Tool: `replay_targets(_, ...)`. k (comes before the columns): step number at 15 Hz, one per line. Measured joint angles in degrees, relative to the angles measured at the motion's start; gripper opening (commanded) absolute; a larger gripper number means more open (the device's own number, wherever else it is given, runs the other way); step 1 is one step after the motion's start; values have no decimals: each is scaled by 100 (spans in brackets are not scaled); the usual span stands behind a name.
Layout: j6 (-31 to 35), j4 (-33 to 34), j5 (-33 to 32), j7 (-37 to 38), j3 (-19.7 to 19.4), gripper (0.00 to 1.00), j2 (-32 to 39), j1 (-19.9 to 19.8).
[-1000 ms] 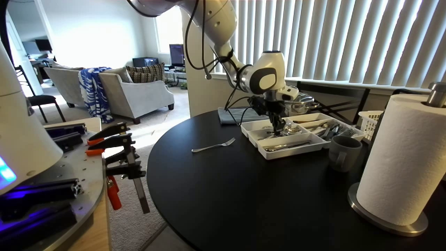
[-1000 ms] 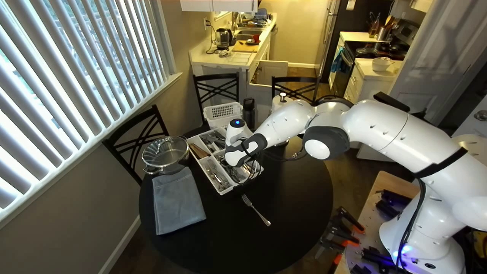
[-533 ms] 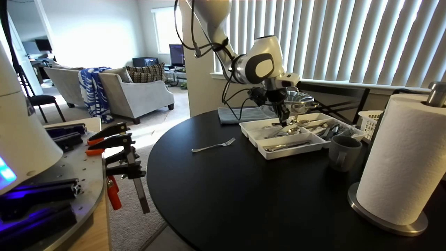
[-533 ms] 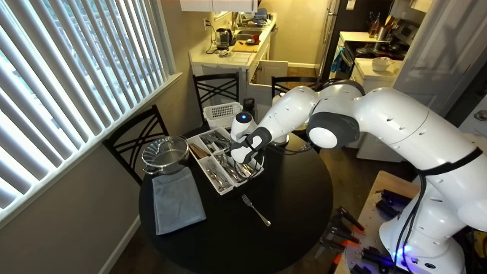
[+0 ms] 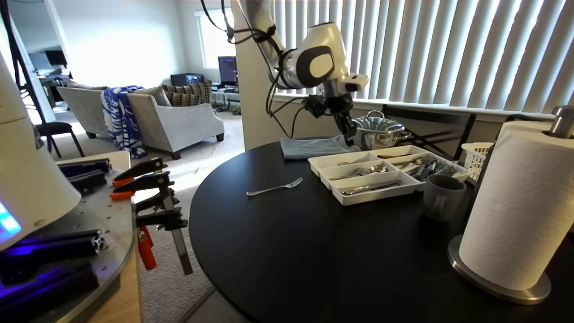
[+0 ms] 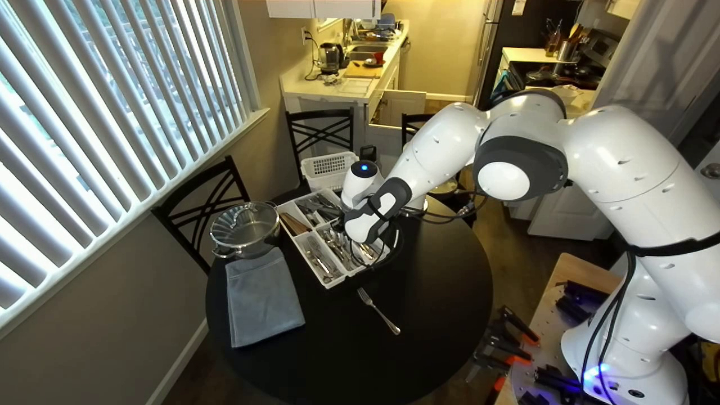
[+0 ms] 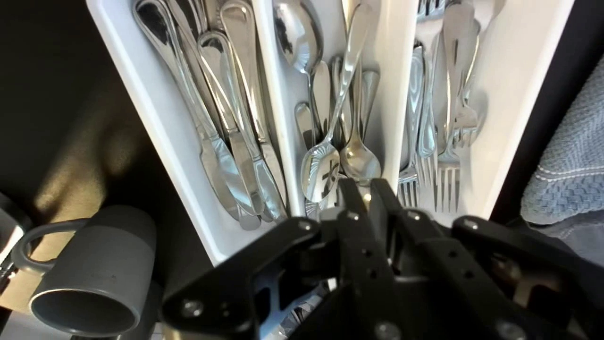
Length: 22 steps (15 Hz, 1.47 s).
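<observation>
Tall white blinds (image 6: 129, 107) hang beside a round black counter (image 5: 291, 251). The white arm (image 6: 433, 149) reaches in over the counter from its base (image 6: 624, 349), which stands past the edge farthest from the blinds, and bends down above a white cutlery tray (image 5: 381, 196). The tray, split into compartments, lies toward the blinds-side edge. By that same edge lies a folded gray-blue towel (image 6: 261, 304), with a steel pot (image 5: 388, 137) under a clear lid (image 5: 381, 123) just beyond the towel's end. A paper towel roll (image 5: 515, 206) stands upright on its metal holder (image 5: 533, 294) near the edge opposite the towel. Between the roll and the tray, just beside the tray's wall, stands a gray mug (image 5: 441, 193) with its handle turned away from the tray. The gripper (image 7: 364, 186) hangs above the tray, clear of its walls; its fingers (image 7: 350, 193) are nearly pressed together, with a narrow gap between the tips, and whether anything thin is pinched there cannot be told. A loose fork (image 5: 274, 188) lies between the tray and the base-side edge, its tines toward the tray. In the wrist view, knives (image 7: 231, 170) fill the compartment on the mug's side and forks (image 7: 448, 165) lie in the one on the towel's side. Spoons (image 7: 361, 160), nearest to the gripper, lie heaped in the compartment between, two of their bowls showing just past its fingers.
</observation>
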Motion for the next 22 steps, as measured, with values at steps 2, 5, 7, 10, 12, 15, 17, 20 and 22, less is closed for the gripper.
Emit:
replay_targets(2,-1,-216,-48,-6,-1,3,-205,30)
replay_targets(5,-4,-393,-164,-6,-5,38,-376,31)
replay_targets(7,-4,-400,-183,-7,14,50,-377,11)
replay_targets(10,-4,-277,-178,-26,248,68,-242,-174)
replay_targets(12,-5,-27,-150,-80,586,81,7,-460)
replay_targets(15,-12,436,-74,-233,1035,84,504,-873)
replay_targets(17,-13,711,-19,-254,1205,97,822,-1061)
replay_targets(20,-14,1044,108,-254,1294,93,1204,-1225)
replay_targets(22,-18,1225,171,-254,1313,68,1387,-1293)
